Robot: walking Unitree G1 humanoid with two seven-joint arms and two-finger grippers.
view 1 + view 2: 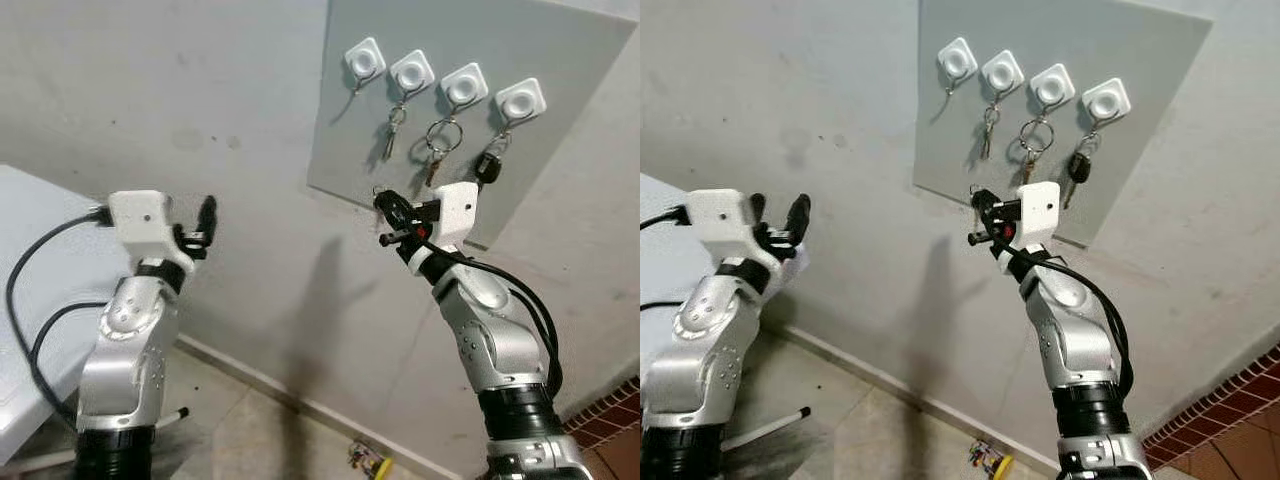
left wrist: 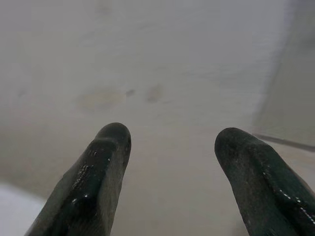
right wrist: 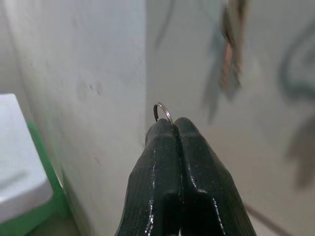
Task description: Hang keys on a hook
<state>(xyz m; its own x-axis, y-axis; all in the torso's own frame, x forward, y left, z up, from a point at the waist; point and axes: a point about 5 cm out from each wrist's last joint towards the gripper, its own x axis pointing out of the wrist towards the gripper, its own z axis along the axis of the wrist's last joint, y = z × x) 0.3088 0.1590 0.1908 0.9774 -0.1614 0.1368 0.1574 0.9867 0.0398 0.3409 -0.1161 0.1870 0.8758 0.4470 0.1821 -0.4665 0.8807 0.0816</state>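
Observation:
A grey board (image 1: 560, 50) on the wall carries several white hooks. The leftmost hook (image 1: 364, 60) is bare, apart from its thin wire. The other three hold keys: a small key (image 1: 396, 130), a bunch on a large ring (image 1: 440, 140) and a black-headed key (image 1: 489, 166). My right gripper (image 1: 388, 206) is raised just below the board's lower edge, under the bare hook, and is shut on a thin metal key ring (image 3: 163, 110); the ring's top pokes out above the fingertips. My left gripper (image 1: 207, 218) is held up at the left, open and empty, facing the bare wall.
A white table (image 1: 20, 260) stands at the left, with a green support (image 3: 44, 206) beneath it. On the floor lie a small yellow object (image 1: 368, 460) and a white stick (image 1: 770, 428). Red brick (image 1: 610, 415) shows at the lower right.

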